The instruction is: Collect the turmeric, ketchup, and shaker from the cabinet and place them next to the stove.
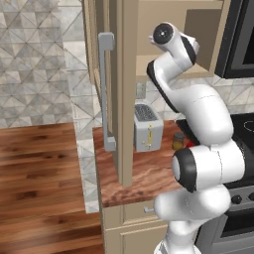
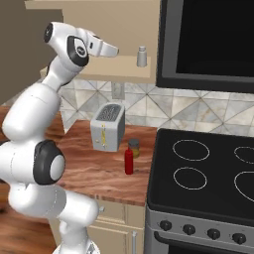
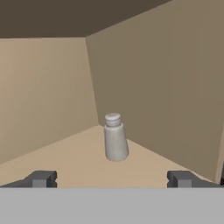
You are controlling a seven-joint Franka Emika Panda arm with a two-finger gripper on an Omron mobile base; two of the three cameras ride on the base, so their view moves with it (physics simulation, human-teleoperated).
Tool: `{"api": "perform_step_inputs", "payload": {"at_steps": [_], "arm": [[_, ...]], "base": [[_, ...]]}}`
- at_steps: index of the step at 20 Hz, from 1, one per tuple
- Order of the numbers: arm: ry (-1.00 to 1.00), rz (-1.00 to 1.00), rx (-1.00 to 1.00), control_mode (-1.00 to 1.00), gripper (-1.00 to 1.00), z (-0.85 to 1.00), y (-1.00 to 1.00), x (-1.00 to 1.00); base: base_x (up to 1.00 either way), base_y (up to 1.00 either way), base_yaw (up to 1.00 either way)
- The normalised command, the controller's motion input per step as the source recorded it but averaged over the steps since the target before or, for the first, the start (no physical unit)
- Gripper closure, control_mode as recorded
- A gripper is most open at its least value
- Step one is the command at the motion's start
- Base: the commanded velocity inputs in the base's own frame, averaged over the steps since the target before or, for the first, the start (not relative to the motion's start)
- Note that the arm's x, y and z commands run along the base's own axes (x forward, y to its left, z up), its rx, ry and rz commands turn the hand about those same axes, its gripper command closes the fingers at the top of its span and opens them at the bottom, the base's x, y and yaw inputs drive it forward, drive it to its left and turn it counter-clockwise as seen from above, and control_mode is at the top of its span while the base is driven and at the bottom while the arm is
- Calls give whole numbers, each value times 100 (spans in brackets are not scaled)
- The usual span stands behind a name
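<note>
Open end effector (image 3: 112, 179) faces one upright shaker (image 3: 115, 138).

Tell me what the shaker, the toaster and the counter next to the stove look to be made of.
Shaker: pale grey, matte, with a ribbed top; ceramic or plastic, hard to tell. Toaster: brushed silver metal by its cool grey sheen, with a yellow front lever. Counter: polished reddish-brown wood, shown by streaked grain. Stove: glossy black glass top.
</note>
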Motion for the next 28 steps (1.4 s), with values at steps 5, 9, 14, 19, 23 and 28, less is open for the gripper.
{"api": "perform_step_inputs", "payload": {"at_steps": [5, 9, 14, 19, 23, 28], "arm": [[1, -5, 0, -100, -100, 0, -19, 30], [0, 0, 0, -100, -100, 0, -11, 17], [0, 0, 0, -100, -100, -4, -1, 22], [1, 0, 0, -100, -100, -13, -13, 28], [0, 0, 0, -100, -100, -6, -28, 23], [0, 0, 2, -100, -100, -5, -38, 20]], "base": [[0, 0, 0], [0, 0, 0], [0, 0, 0], [0, 0, 0], [0, 0, 0], [0, 0, 0]]}}
